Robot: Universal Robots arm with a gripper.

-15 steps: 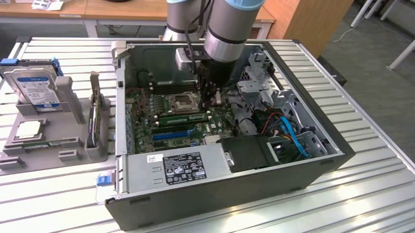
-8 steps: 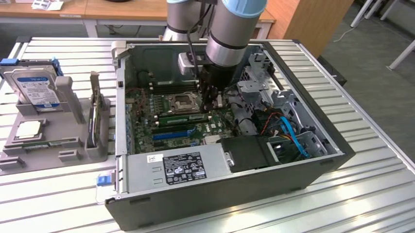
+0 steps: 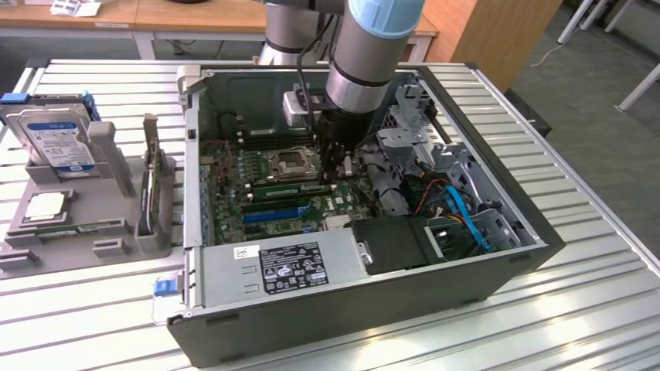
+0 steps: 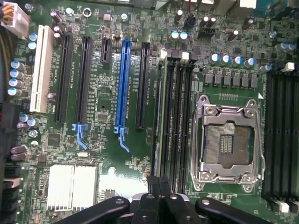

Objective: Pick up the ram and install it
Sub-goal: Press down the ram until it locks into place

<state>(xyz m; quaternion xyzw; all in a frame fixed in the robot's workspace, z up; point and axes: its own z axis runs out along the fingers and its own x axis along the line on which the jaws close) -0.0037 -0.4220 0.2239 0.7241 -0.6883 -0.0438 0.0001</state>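
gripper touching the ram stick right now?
Cannot tell. In the wrist view the gripper sits directly over the end of the ram beside the processor socket, but neither contact nor gap shows plainly.

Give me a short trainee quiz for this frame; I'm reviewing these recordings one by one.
1. True or false: the CPU socket holds a processor.
2. What is the end effector above? A) the slatted table B) the motherboard C) the power supply
3. Fill in: the hard drive stands in a grey fixture on the exterior view's ____ of the computer case.

Key: 1 false, the socket is empty. 2 B. 3 left.
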